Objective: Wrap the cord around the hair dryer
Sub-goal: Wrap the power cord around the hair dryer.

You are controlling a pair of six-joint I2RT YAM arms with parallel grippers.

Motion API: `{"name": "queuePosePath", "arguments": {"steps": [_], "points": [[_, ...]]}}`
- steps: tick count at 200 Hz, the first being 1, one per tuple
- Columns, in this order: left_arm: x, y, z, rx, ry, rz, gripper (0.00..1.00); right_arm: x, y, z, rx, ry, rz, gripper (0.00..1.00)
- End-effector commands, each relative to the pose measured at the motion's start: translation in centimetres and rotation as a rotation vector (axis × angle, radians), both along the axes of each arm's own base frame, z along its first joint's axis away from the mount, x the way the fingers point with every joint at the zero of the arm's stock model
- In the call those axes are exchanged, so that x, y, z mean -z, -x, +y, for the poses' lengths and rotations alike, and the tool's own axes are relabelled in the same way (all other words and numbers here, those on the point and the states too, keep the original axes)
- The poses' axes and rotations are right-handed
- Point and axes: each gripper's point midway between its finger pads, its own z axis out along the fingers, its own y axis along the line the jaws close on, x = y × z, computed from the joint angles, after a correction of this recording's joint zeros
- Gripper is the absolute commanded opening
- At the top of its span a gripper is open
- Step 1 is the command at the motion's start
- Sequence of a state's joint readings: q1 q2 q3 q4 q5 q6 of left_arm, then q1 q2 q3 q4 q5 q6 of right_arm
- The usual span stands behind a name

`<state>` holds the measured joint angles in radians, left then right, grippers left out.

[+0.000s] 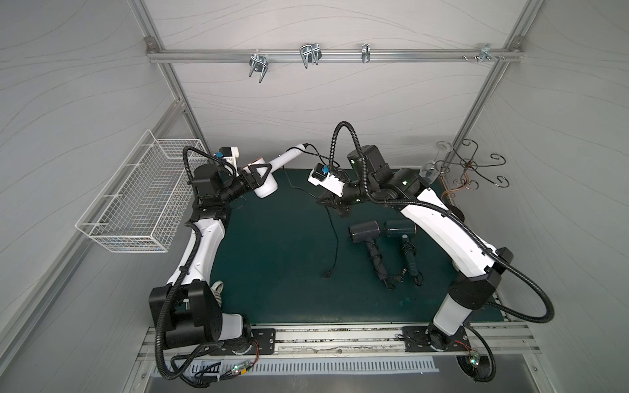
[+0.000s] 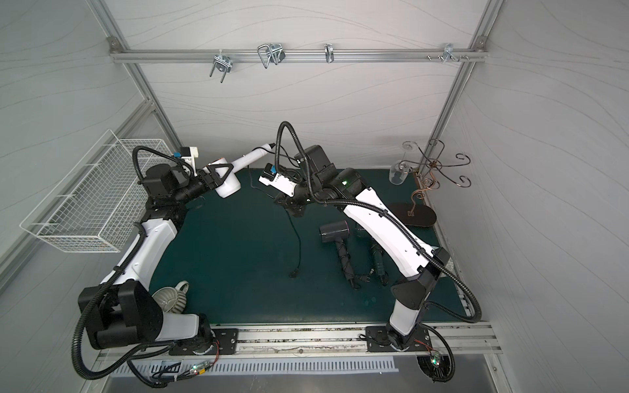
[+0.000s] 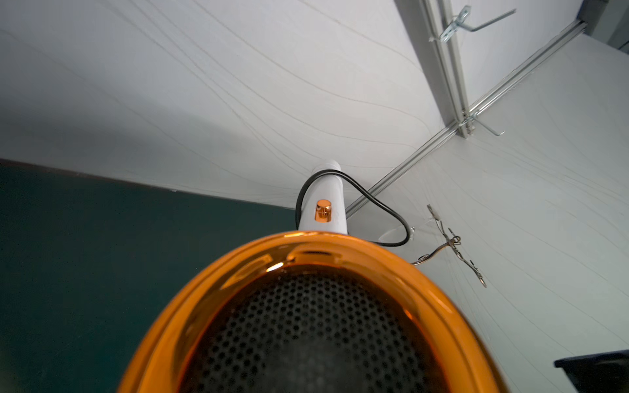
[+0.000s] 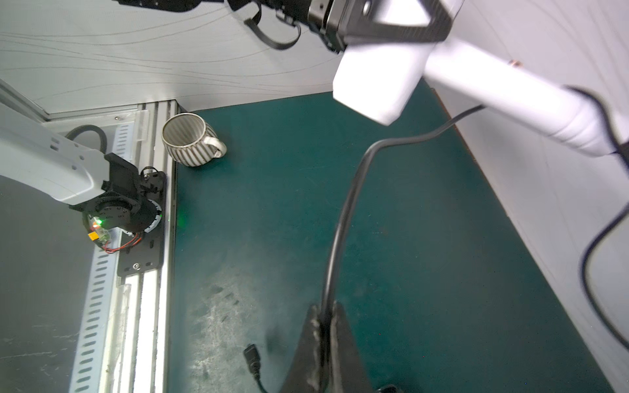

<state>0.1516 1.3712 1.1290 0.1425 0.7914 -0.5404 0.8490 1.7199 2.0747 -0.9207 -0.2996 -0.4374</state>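
A white hair dryer (image 1: 269, 191) with an orange rear ring (image 3: 316, 245) is held off the green mat by my left gripper (image 1: 261, 174), shut around its barrel. Its handle (image 1: 289, 156) points toward the back wall. The black cord (image 1: 335, 238) leaves the handle's end, loops once beside the handle (image 3: 384, 211), and runs to my right gripper (image 4: 325, 311), which is shut on it. Below that grip the cord hangs down to the plug (image 1: 327, 275) lying on the mat. In both top views the right gripper (image 2: 287, 203) hovers to the right of the dryer (image 2: 227, 190).
Two dark hair dryers (image 1: 366, 232) (image 1: 400, 229) with cords wound on their handles lie on the mat (image 1: 272, 289) at the right. A white wire basket (image 1: 136, 204) hangs on the left wall. A striped mug (image 4: 190, 139) sits by the left arm's base. A wire stand (image 1: 469, 166) stands back right.
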Motion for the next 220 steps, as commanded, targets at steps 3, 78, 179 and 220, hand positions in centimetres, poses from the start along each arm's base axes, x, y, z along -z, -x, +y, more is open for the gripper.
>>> {"name": "queuePosePath", "arguments": {"steps": [3,78,179,220], "points": [[-0.6,0.3,-0.4,-0.003,-0.112,-0.069,0.0,-0.7,0.1,-0.2,-0.016,0.034,-0.064,0.0],[3.6,-0.2,-1.6,0.006,-0.207,0.02,0.0,-6.6,0.6,0.3,-0.021,-0.058,-0.209,0.0],[8.5,-0.5,-3.5,0.047,-0.274,0.118,0.0,-13.1,1.8,-0.4,0.001,-0.164,-0.405,0.0],[9.5,0.5,-5.5,0.101,-0.304,0.134,0.0,-13.4,1.7,-0.3,-0.004,-0.162,-0.433,0.0]]}}
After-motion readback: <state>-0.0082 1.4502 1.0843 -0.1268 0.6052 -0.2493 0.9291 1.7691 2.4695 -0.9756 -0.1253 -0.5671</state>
